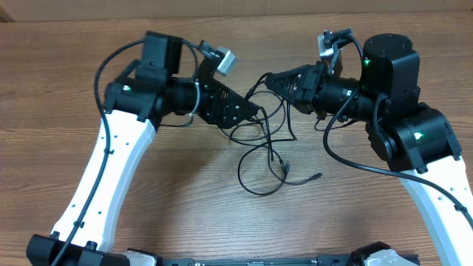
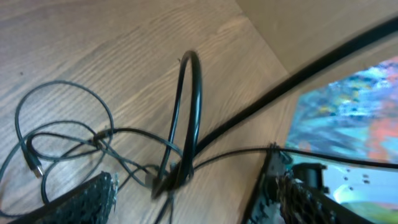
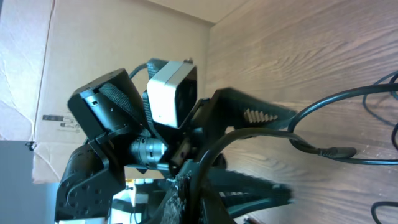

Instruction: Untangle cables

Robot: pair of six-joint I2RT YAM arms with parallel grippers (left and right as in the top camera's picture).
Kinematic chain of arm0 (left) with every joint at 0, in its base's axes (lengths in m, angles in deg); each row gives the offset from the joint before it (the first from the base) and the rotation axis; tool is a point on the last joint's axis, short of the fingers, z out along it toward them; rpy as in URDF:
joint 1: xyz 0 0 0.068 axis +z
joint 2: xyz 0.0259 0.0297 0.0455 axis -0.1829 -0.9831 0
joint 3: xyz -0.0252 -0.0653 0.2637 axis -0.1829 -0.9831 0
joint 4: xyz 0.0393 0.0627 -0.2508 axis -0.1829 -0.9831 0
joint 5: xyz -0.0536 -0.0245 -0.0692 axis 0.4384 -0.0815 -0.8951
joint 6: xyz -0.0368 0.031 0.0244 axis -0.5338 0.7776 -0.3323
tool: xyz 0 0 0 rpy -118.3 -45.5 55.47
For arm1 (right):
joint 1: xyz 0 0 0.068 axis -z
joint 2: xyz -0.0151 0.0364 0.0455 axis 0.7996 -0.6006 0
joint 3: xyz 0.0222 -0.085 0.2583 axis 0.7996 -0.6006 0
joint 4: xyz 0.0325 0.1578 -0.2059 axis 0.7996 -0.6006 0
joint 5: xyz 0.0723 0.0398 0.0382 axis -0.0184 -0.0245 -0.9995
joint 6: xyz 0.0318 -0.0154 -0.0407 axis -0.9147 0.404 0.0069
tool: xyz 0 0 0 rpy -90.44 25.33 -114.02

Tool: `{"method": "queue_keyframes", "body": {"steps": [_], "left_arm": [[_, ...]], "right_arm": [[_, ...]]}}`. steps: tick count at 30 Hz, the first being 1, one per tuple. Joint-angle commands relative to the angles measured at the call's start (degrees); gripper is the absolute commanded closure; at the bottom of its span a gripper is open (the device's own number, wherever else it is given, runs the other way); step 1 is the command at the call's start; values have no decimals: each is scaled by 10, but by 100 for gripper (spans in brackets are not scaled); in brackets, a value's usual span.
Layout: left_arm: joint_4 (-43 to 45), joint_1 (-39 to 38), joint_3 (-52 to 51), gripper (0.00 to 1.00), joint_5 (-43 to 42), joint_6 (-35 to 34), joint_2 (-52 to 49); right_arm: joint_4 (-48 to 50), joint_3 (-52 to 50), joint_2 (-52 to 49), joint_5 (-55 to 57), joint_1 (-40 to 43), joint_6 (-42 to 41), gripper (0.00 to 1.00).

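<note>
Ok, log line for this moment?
left pincer: open, straddling raised loop | right pincer: shut on cables | cables: one loop lifted, rest tangled on table | task: unfinished

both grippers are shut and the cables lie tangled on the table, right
No: the left gripper is open, as the left wrist view shows. The right gripper is shut, and the cables lie tangled on the table.

Thin blk cables (image 1: 266, 148), tangled in loose loops.
</note>
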Motion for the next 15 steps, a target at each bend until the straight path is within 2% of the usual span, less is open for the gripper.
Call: {"method": "queue_keyframes", "body": {"steps": [1,5,9,10,15], "left_arm": [[18,-25,10,14,116,-73,10],[32,-44,10,14,224,-132,10],[35,-49,10,15,344,-224,10],[29,-48,10,15,393,-261,10],[-24,-37,10,14,535,-371,11]], "right_arm": [[7,8,5,-32,-3,-21,96],[19,8,5,-65,-3,-28,96],[30,8,5,-97,-3,-37,96],[30,8,5,-100,-3,-38,96],[30,8,5,-101,-3,-35,96]]}}
